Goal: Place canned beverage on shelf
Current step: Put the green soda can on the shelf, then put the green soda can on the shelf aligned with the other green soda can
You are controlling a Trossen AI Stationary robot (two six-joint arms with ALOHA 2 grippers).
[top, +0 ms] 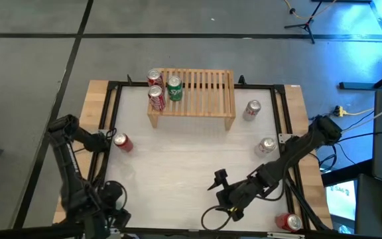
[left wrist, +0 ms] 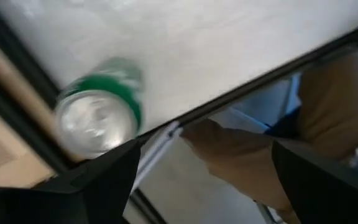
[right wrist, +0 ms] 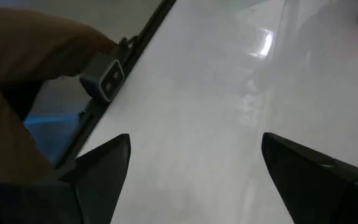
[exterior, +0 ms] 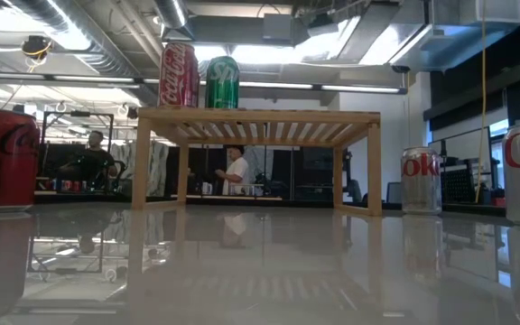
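So the shelf (top: 197, 99) sits at the far middle of the table (top: 178, 166), with two red cans (top: 156, 98) and a green can (top: 174, 88) standing on its left end. My right gripper (top: 219, 184) hangs over the near middle, fingers spread wide, nothing in them. My left gripper (left wrist: 197, 186) is down at the near-left corner, also wide open and empty, with a green can (left wrist: 98, 115) standing just ahead of it. Silver cans (top: 252, 110) stand off to the right.

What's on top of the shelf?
Three upright cans on the shelf, at its left end: two red, one green. The low view shows only two.
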